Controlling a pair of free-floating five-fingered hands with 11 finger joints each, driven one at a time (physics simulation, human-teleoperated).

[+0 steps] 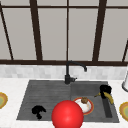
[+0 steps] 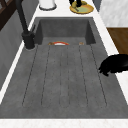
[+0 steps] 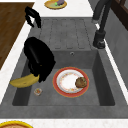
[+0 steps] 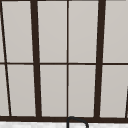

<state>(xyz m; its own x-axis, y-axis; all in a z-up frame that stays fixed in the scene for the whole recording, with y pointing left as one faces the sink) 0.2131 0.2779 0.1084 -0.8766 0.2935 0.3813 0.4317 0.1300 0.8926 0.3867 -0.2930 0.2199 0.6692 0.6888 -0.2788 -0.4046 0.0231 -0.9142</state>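
Right hand [image 1: 105, 89] is hanging over the right end of the sink basin [image 3: 97, 72], fingers curled round a banana [image 1: 108, 97] — it's gripping the upper end, the rest of the fruit is sticking out below and to the right of the palm. In the right side view the same hand [image 3: 38, 58] is sitting above the basin's near-side wall, with the banana [image 3: 23, 80] poking out sideways past the rim; it's not touching the basin floor as far as I can tell.

Left hand [image 1: 38, 110] is hovering over the ribbed drainboard [image 1: 42, 92] at the sink's left, near the front edge. Fingers are curled, nothing in them. The left side view is showing it [image 2: 115, 64] at the drainboard's front edge.

Down in the basin: a white plate with a red-orange rim [image 3: 60, 87] is lying flat, and a brown muffin-like lump [image 3: 81, 82] is sitting on its faucet-side edge. A small round bit [image 3: 38, 91] is lying on the basin floor just beside the plate, below the banana.

Black faucet [image 1: 68, 72] is standing at the back, spout pointing right. A big red ball [image 1: 67, 115] is blocking the front middle of the front view. Yellow-rimmed plates are sitting on the counter at the left [image 1: 2, 100] and right [image 1: 124, 110]. A window [image 4: 67, 60] with dark bars is running behind the sink.
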